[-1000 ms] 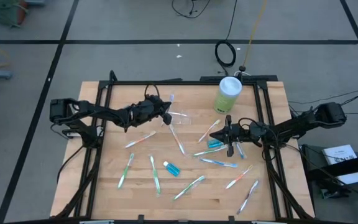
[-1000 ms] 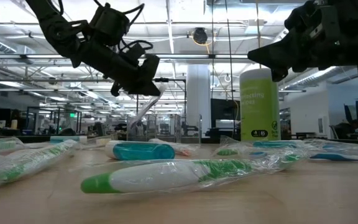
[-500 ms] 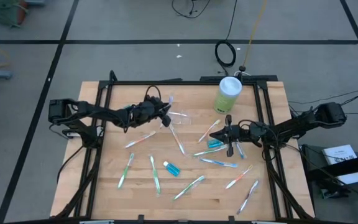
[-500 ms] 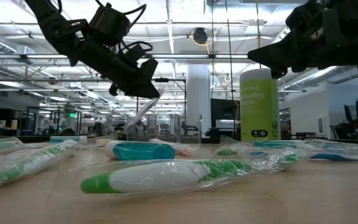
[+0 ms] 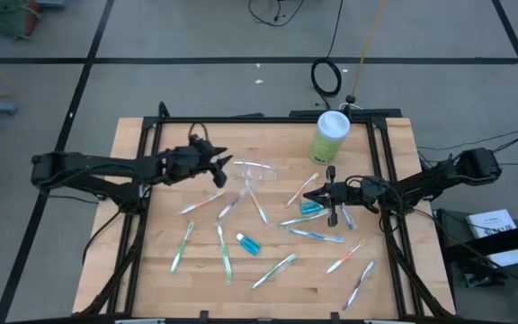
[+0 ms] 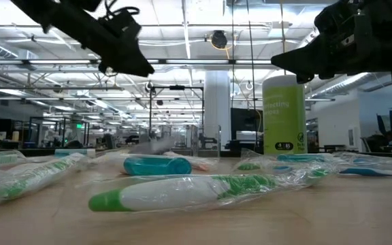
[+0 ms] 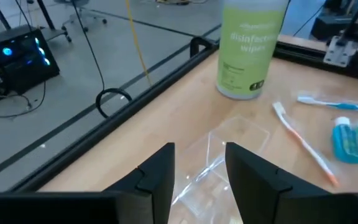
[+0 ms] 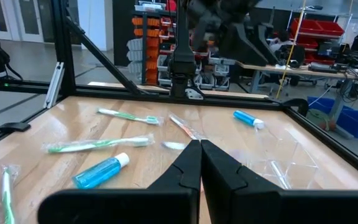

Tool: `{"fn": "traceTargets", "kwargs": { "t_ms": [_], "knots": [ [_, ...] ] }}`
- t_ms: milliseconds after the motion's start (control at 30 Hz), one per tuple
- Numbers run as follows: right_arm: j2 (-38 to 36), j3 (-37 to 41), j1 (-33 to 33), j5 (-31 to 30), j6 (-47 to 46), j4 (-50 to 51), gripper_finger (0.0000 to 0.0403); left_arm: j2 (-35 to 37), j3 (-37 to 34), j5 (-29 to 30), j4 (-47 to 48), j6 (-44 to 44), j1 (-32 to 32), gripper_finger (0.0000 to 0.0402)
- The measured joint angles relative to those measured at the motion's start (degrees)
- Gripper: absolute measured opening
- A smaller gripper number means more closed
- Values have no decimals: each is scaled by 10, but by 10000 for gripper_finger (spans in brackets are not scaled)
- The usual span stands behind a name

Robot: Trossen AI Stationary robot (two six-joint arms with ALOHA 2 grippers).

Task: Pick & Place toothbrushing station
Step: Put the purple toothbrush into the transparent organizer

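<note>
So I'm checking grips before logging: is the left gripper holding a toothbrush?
No, the left gripper stands open and empty above the clear plastic container.

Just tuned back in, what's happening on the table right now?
The left end effector is open and empty beside the clear plastic container, which lies on the table. The right end effector is shut and hovers over a teal tube near the disinfecting wipes canister. Wrapped toothbrushes and another tube lie scattered across the wood, none picked up.
</note>
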State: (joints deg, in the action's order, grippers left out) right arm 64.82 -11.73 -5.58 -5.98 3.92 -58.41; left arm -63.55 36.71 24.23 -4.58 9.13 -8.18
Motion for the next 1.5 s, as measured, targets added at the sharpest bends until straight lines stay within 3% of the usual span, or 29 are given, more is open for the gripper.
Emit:
{"fn": "traceTargets", "kwargs": {
  "t_ms": [233,367,533,867,1067,1267,1367,1500],
  "knots": [
    [0,0,0,0,-2,0,0,63,0,-3,79,0,0,134],
    [0,0,0,0,-1,0,0,55,0,-56,135,41,1,131],
    [0,0,0,0,-1,0,0,-40,-1,-103,140,64,21,131],
    [0,0,0,0,-2,3,0,-245,0,-137,-9,97,50,131],
    [0,0,0,0,-1,3,0,-304,0,-186,-66,111,50,131],
    [0,0,0,0,-1,4,0,-338,1,-186,-79,110,50,128],
    [0,0,0,0,-2,5,0,-337,1,-185,-76,108,50,102],
    [0,0,0,0,-1,4,0,-321,0,-195,-63,107,51,29]
  ]
}}
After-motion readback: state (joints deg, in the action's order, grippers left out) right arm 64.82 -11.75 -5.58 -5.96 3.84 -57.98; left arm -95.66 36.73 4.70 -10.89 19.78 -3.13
